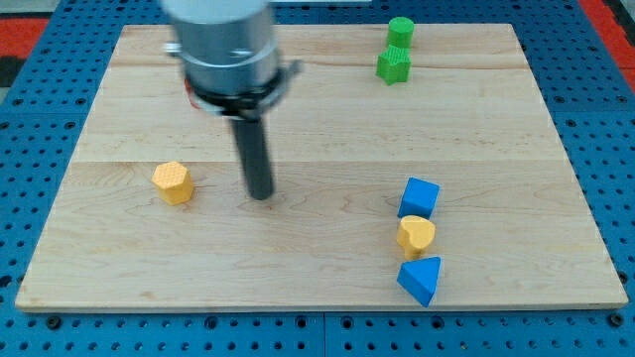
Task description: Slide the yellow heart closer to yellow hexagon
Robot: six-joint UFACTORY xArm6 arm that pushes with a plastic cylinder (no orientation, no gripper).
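A pale wooden bench (317,99) fills the frame, sitting on a blue pegboard. Going left to right: at middle left lies the yellow hexagon (173,182), alone and well apart from the other blocks. Just right of it, near the centre, the dark rod of my arm comes straight down from its grey housing at the upper left, and my tip (261,196) rests on bare wood, near the hexagon but not touching it. A sliver of something red (187,91) shows behind the housing; I cannot tell what it is.

Right of centre, along the top edge, two green blocks stand together: a green cylinder (400,31) and, touching it below, a green star-like block (393,65).

At lower right three blocks form a tight column: a blue cube (419,197) on top, the yellow heart (416,236) in the middle, a blue triangle (421,280) beneath. The heart seems to touch both.

This arm has no fingers; it holds nothing and only pushes.

I judge the push has not begun. Next, my tip must travel around to the heart's right side, then drive it leftward out from between the blue blocks toward the hexagon.
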